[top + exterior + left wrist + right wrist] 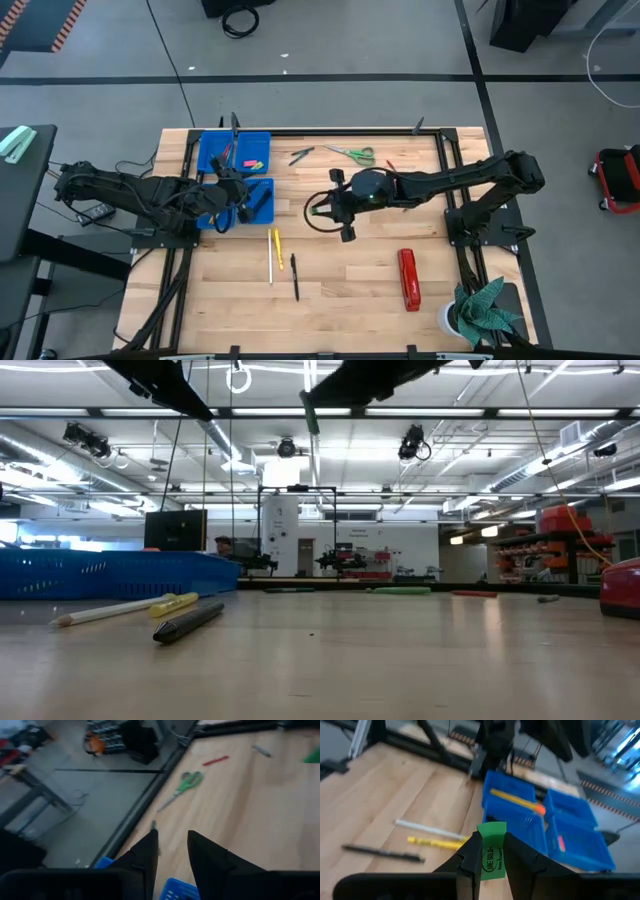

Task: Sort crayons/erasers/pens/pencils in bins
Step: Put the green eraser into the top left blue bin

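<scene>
Green eraser (491, 851) gripped; orange-tipped pencil (516, 800) in bin (514, 821).

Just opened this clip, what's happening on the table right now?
Two arms are sorting stationery into blue bins. The right pincer is shut on a green eraser, held above mid-table. The left pincer hangs over the bins, fingers slightly apart, nothing seen between them. One bin already holds a yellow pencil. A white pencil, a yellow one and a dark pen lie unsorted on the table; scissors and a red stapler lie apart.
</scene>
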Robot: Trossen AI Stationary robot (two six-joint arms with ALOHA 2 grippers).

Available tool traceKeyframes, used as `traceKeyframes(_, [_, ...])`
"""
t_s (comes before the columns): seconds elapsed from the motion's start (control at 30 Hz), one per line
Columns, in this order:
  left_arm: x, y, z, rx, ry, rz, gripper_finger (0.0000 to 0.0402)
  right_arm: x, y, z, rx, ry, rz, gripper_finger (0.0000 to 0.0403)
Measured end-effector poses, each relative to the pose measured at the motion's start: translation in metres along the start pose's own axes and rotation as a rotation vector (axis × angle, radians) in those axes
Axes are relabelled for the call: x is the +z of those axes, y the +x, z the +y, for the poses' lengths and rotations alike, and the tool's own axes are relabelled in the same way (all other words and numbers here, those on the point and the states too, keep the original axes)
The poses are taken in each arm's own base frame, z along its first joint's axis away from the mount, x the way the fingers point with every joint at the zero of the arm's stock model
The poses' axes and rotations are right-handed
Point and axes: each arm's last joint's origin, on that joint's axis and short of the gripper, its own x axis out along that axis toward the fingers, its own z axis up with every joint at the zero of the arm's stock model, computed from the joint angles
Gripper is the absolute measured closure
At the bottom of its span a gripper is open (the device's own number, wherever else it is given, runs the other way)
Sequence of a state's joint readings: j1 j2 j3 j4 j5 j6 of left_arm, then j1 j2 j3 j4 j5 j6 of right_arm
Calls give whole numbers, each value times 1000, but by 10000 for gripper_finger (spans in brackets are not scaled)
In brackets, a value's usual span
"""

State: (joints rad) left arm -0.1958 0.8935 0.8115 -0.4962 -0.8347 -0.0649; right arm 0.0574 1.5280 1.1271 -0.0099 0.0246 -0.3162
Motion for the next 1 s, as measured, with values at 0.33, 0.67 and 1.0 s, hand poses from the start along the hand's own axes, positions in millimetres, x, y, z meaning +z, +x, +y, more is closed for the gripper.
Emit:
traceKeyframes(0.33, [2,-11,0,109,11,-51,301,-34,56,-9,-40,-35,24,324])
traceKeyframes(0.67, [2,-24,-1,88,33,-89,308,-32,118,-71,-140,-115,-109,324])
traceKeyframes(1.0, [1,-41,4,43,8,-143,319,-48,162,-131,-138,-64,-155,324])
